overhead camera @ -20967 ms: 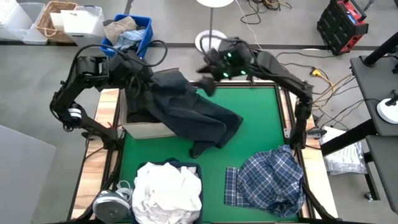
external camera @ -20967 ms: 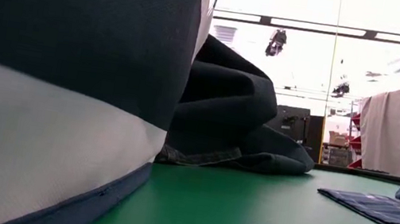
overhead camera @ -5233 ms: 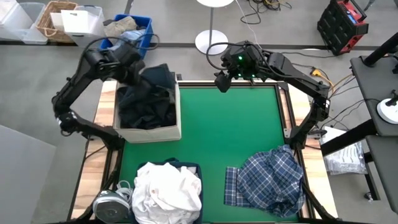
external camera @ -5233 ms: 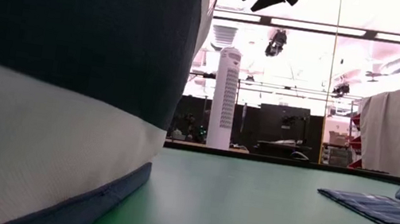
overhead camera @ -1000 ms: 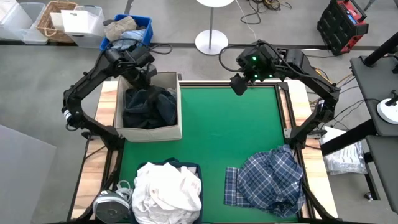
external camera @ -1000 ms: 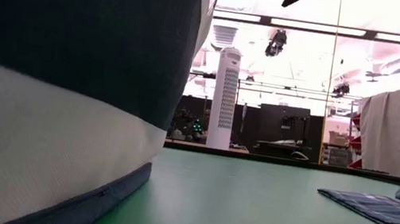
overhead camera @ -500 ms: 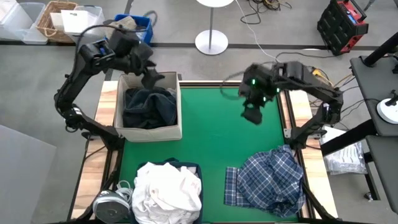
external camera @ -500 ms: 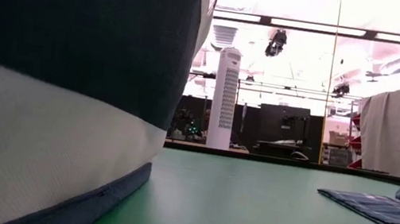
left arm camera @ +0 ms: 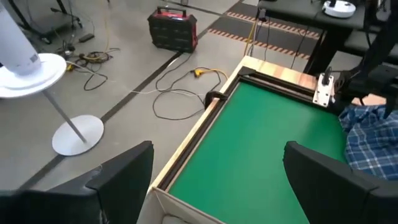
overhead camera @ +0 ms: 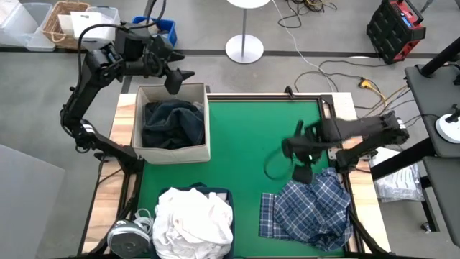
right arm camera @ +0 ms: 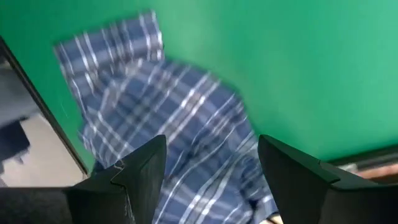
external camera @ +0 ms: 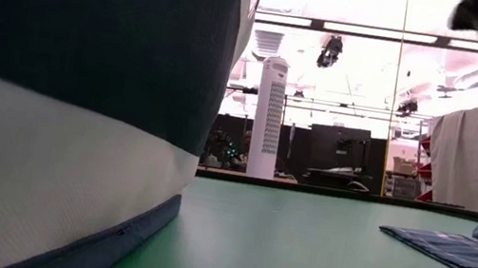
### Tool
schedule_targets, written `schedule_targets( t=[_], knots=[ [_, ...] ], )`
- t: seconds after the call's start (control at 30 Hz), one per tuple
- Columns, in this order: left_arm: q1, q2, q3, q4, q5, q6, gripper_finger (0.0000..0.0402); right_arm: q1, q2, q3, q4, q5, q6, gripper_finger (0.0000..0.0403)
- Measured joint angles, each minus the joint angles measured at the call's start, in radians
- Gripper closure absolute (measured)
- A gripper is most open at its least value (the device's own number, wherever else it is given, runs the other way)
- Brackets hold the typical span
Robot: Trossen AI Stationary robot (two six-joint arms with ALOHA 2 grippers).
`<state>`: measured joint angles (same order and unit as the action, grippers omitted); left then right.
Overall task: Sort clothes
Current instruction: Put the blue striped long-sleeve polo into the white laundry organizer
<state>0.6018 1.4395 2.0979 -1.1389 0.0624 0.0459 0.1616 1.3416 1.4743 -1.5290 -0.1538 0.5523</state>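
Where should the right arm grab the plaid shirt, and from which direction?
Come straight down on the bunched top edge of the plaid shirt, where raised folds give something to pinch. The open right end effector already hovers above that edge; the flat part lies tight against the mat.

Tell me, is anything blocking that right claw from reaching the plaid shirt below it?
Nothing visible does. The right gripper hangs open just above the plaid shirt, and its wrist view shows only the shirt's fabric and bare green table between its fingers.
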Motion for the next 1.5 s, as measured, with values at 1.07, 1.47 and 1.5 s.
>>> schedule_targets(
  t=[1.07, 1.47, 1.5],
  knots=[
    [-0.032, 0.002, -0.131, 0.040, 0.002, 0.077, 0.0068, 0.301, 0.070, -0.699, 0.585, -0.137, 0.559, 0.0085],
    [-0.033, 0.002, -0.131, 0.043, 0.001, 0.059, 0.0068, 0.294, 0.314, -0.694, 0.772, -0.202, 0.425, 0.0124],
    [-0.032, 0.002, -0.131, 0.043, 0.001, 0.056, 0.0068, 0.294, 0.316, -0.694, 0.772, -0.202, 0.421, 0.0138]
  ],
)
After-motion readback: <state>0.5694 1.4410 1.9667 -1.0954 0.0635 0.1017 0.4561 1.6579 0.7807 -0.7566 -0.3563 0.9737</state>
